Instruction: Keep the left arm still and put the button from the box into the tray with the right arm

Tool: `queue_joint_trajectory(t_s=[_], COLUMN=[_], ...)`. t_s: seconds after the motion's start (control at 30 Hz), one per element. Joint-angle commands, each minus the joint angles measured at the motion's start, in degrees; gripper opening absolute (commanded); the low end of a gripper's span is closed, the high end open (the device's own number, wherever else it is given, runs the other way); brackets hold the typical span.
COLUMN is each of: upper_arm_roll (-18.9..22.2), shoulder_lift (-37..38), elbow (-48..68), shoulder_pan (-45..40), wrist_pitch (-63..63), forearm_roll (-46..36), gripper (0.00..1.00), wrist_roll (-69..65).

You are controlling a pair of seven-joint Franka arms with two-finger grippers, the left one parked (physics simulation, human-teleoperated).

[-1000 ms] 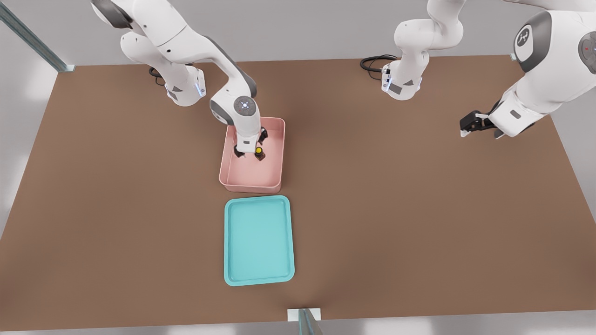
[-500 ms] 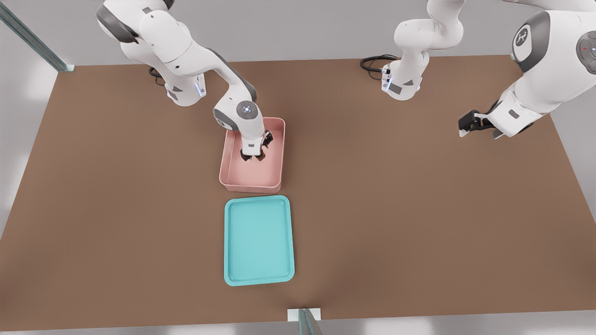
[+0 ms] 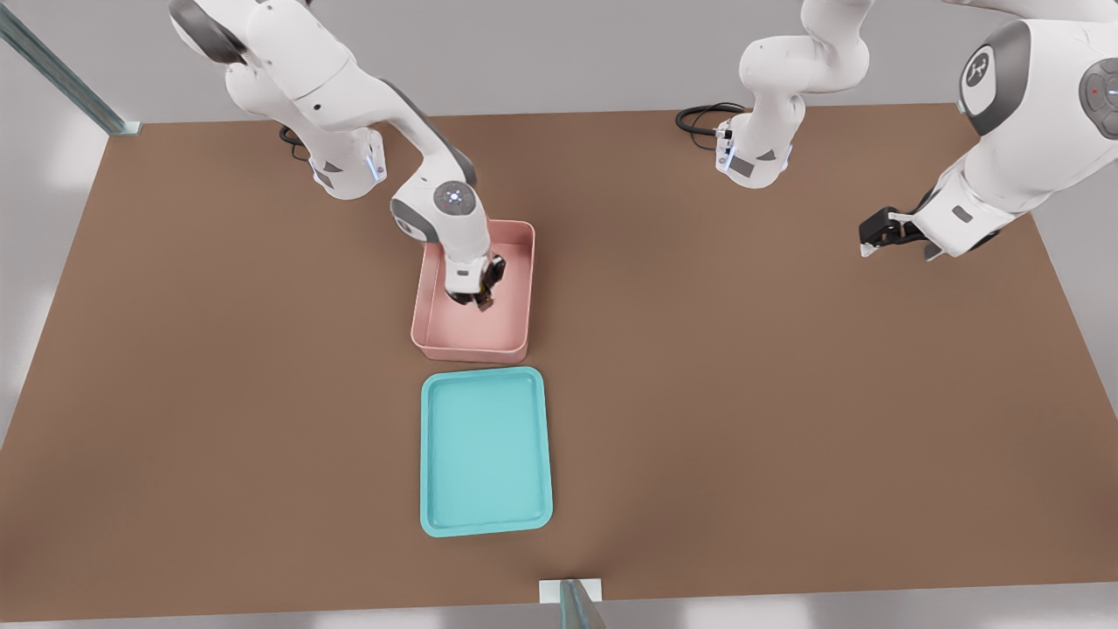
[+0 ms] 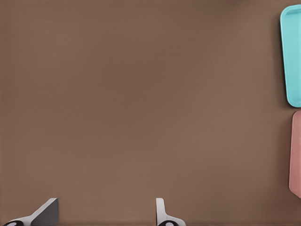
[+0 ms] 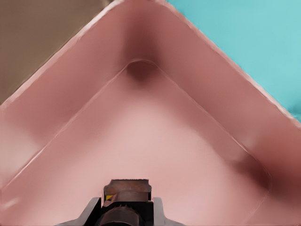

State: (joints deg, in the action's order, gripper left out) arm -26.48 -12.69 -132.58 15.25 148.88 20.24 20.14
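Note:
The pink box (image 3: 472, 351) stands mid-table, with the teal tray (image 3: 486, 450) just in front of it. My gripper (image 3: 476, 295) reaches down inside the box, on the front view's left arm. It is shut on the button (image 5: 126, 194), whose dark body and a sliver of yellow cap show between the fingers (image 5: 92, 211) in the right wrist view. In the front view the button (image 3: 484, 303) is only a dark speck under the wrist. The box's inner corner (image 5: 139, 70) and part of the tray (image 5: 244, 42) lie beyond it.
The parked arm's gripper (image 3: 882, 231) hovers at the front view's right. A black cable (image 3: 699, 118) lies by the far arm base. A metal bracket (image 3: 569, 594) sits at the table's near edge. Brown table (image 3: 786, 393) surrounds both containers.
The gripper came down over the button and closed on it; the yellow cap seen a second ago is now hidden under the wrist. The wrist has since shifted slightly up and leftward.

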Motion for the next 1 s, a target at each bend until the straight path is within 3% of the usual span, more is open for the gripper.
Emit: queue_joint_trajectory(t_s=[0.0,0.07,0.2,0.27,0.33,0.37,0.4,0.6,0.67,0.73,0.83,0.97], upper_arm_roll=[-0.1,0.5,12.3,16.1,16.8,16.8,16.8,16.6,16.5,16.3,19.6,21.1], shoulder_lift=[3.5,1.5,-32.1,-40.1,-42.8,-42.7,-42.2,-36.4,-23.4,-10.3,2.0,2.1], elbow=[2.9,14.0,54.3,61.5,62.0,61.8,61.8,61.2,48.3,46.6,48.0,51.3], shoulder_pan=[-1.5,-3.3,5.1,6.2,6.5,6.5,6.5,6.1,2.3,-5.5,-11.8,-11.8], wrist_pitch=[-10.7,-19.3,-19.4,-15.4,-12.1,-12.2,-12.3,-19.7,-22.0,-41.2,-52.0,-54.5], forearm_roll=[-1.9,-12.1,-11.3,-10.9,-10.6,-10.6,-10.6,-11.4,-11.5,-16.6,-16.6,-17.5], gripper=[0.46,0.46,0.46,0.46,0.48,0.55,1.00,1.00,1.00,1.00,1.00,1.00], wrist_roll=[-1.9,-10.8,-10.1,-10.9,-10.9,-10.9,-11.1,-11.7,-11.8,-14.3,-14.4,-15.2])
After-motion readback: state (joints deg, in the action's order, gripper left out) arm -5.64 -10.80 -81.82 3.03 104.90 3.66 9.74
